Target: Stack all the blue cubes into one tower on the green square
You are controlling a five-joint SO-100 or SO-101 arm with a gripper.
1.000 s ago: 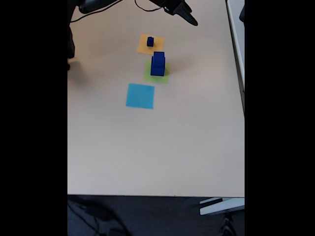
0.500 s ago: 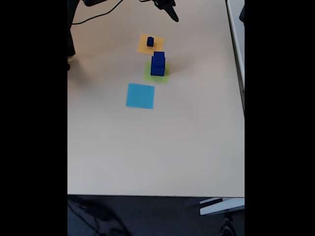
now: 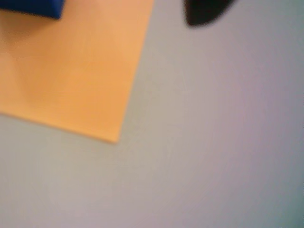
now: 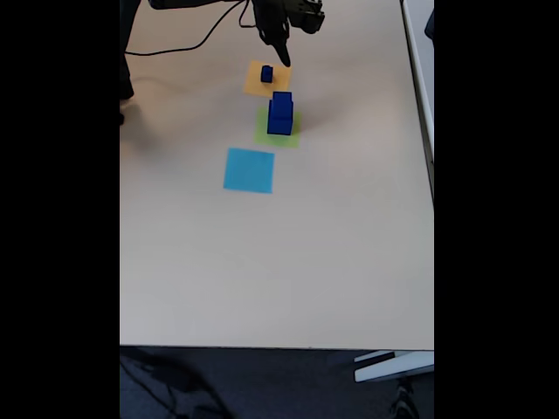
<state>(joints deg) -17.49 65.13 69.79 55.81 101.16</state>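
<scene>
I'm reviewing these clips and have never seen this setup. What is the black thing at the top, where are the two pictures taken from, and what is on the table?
The black thing is a small robot arm; its grasping part, the end effector, hangs above the orange-yellow square. The fixed view looks down on the whole beige table. The wrist view comes from a camera riding on the arm, so it is a blurred close-up of that orange-yellow square, with a dark fingertip at the top.

On the table lie three flat patches: orange-yellow, the green square and a light blue square. A stack of blue cubes stands on the green one; how many cubes it holds is unclear. One small blue cube sits on the orange-yellow one. Nothing appears to be held.
</scene>
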